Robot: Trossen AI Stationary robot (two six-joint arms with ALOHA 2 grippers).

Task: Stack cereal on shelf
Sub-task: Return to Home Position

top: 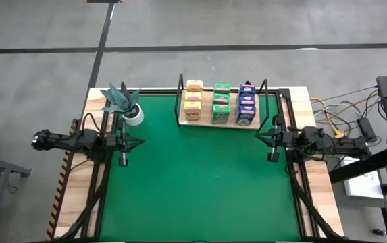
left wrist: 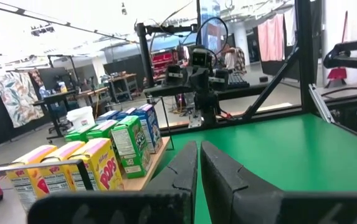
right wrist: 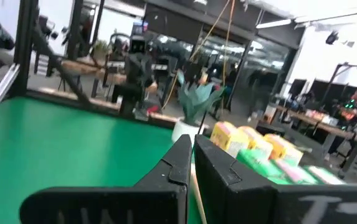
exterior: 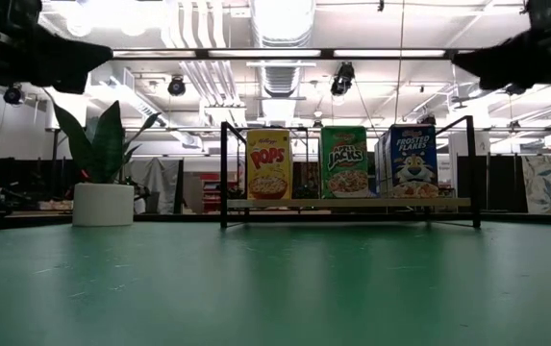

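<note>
The shelf [top: 207, 118], a light-brown board in a black wire frame, stands at the far middle of the green mat. On it stand three rows of small cereal boxes: yellow-orange [top: 193, 99], green [top: 221, 103] and blue [top: 246, 103]; the low view shows the front box of each row, yellow [exterior: 268, 164], green [exterior: 343, 162] and blue [exterior: 412, 160]. My left gripper [top: 123, 160] hovers shut and empty over the mat's left side, its fingers also in the left wrist view [left wrist: 198, 163]. My right gripper [top: 272, 156] hovers shut and empty over the right side, seen too in the right wrist view [right wrist: 191, 158].
A white pot with a teal plant [top: 129, 108] stands at the mat's far left corner, near my left arm. The green mat [top: 200, 189] stretches open toward the near edge. Cables and equipment [top: 355, 128] lie off the table's right side.
</note>
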